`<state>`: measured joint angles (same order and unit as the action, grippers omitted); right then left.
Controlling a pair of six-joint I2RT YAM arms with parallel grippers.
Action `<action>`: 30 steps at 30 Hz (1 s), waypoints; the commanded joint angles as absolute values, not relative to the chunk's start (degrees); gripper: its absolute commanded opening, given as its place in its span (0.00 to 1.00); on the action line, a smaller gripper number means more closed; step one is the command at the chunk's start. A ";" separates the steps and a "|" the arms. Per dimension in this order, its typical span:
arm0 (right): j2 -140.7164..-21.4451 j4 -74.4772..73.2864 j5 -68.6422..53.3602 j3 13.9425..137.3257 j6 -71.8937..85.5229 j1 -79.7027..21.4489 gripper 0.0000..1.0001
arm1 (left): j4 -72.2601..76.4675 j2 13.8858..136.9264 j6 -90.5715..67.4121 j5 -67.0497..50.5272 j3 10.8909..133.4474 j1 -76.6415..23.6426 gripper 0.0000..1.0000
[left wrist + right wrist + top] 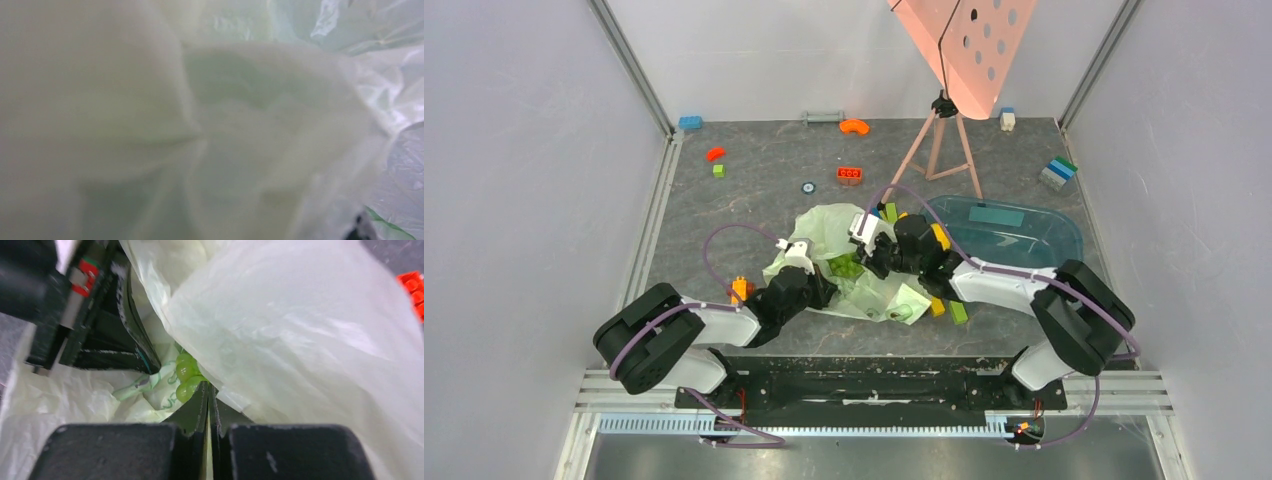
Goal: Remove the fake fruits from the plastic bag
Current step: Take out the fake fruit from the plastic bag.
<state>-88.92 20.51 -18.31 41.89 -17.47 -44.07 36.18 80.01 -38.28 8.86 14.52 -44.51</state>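
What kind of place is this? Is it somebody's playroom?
Most likely a robot lab test booth, not a playroom: plain white walls box in a grey table, two robot arms are bolted at its edge, and a tripod stands on it.

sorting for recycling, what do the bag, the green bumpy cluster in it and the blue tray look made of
The plastic bag: thin soft film, translucent pale green, crinkled glossy folds.
The green cluster: probably moulded plastic, smooth shiny beads.
The tray: seemingly rigid clear plastic, teal tint, see-through.
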 commanded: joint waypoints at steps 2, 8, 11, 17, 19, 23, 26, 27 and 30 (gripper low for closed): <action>-81.93 19.96 -20.41 44.61 -15.06 -44.00 0.00 | 38.63 80.37 -36.57 10.03 15.31 -44.96 0.02; -77.30 18.71 -21.51 44.70 -12.79 -44.02 0.00 | 38.34 80.29 -36.63 10.10 15.47 -44.91 0.02; -75.30 17.91 -22.09 45.29 -11.52 -44.06 0.00 | 37.99 80.27 -36.67 10.28 15.56 -44.91 0.02; -71.22 15.67 -24.19 46.87 -9.23 -44.03 0.00 | 37.12 80.19 -37.34 11.35 15.65 -44.91 0.02; -69.92 13.45 -25.33 47.97 -9.23 -44.03 0.00 | 36.32 79.85 -37.70 11.96 15.86 -44.91 0.02; -67.80 8.38 -27.77 49.86 -9.70 -44.21 0.00 | 35.46 78.75 -38.19 12.50 15.67 -44.91 0.02; -65.63 6.33 -28.90 50.18 -9.59 -44.50 0.00 | 34.68 77.78 -38.67 13.02 15.38 -44.91 0.02; -64.85 5.59 -29.53 50.31 -9.50 -44.64 0.00 | 34.42 77.61 -38.75 13.22 15.30 -44.91 0.02; -63.18 2.77 -31.04 51.59 -9.66 -44.87 0.00 | 33.35 76.88 -39.37 13.82 15.20 -44.91 0.02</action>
<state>-66.39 6.02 -27.62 47.79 -10.04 -44.42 34.37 78.59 -38.33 10.94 14.52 -44.75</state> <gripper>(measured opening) 0.005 0.026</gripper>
